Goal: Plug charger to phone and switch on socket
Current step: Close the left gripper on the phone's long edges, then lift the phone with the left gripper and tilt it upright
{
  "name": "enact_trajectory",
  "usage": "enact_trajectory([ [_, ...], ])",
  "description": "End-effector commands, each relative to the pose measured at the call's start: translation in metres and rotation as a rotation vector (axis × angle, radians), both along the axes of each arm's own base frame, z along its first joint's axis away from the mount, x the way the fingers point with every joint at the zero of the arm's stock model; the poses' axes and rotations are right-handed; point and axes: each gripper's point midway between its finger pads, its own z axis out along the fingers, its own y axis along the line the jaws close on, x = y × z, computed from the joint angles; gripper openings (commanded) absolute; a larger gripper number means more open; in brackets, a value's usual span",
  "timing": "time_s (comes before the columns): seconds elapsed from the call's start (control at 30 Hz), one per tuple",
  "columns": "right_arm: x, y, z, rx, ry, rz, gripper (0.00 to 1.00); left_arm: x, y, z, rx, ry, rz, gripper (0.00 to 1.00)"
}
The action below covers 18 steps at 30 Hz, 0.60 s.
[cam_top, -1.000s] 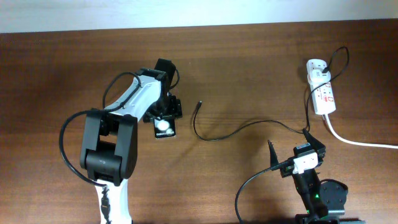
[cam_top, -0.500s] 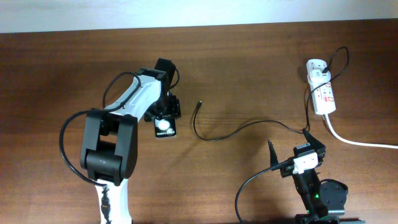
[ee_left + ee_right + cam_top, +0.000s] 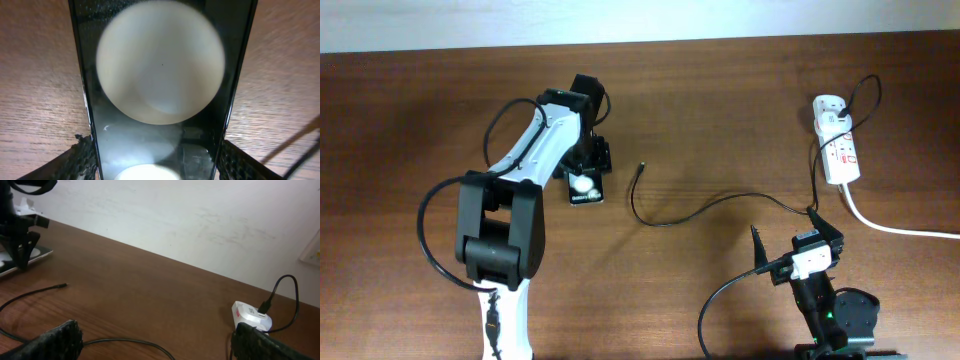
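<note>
The phone (image 3: 585, 187) is held just above the table left of centre, two white round spots showing on its screen. My left gripper (image 3: 586, 170) is shut on it. In the left wrist view the phone (image 3: 160, 85) fills the frame, with the fingers (image 3: 82, 161) pressed against both long edges. The charger cable (image 3: 700, 208) runs from the white adapter (image 3: 830, 104) on the socket (image 3: 842, 152) to its loose tip (image 3: 641, 167), which lies right of the phone. My right gripper (image 3: 785, 230) is open and empty by the front edge. In its wrist view the cable (image 3: 125, 341) passes between its fingers.
The socket's thick white cord (image 3: 895, 228) runs off the right edge. The right arm's own black cable (image 3: 720, 295) loops near its base. A white wall (image 3: 200, 220) stands behind the table.
My left gripper has shifted the phone a little toward the far edge and turned it slightly. The right arm and the charger cable have not moved.
</note>
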Motion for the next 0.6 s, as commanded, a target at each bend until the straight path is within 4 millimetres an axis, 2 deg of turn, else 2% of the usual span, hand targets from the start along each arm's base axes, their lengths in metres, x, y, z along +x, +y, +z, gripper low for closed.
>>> enact_trajectory([
  [0.0,0.0,0.002,-0.002,-0.003,0.0,0.008,0.99,0.008,-0.001,0.006,0.007,-0.024,0.001,0.71],
  [0.47,0.0,0.002,-0.002,-0.003,0.0,0.008,0.99,0.006,-0.001,0.006,0.009,-0.018,-0.001,0.73],
  [0.57,0.0,0.002,-0.002,-0.003,0.0,0.008,0.99,-0.003,-0.001,-0.005,0.016,0.007,-0.007,0.73],
])
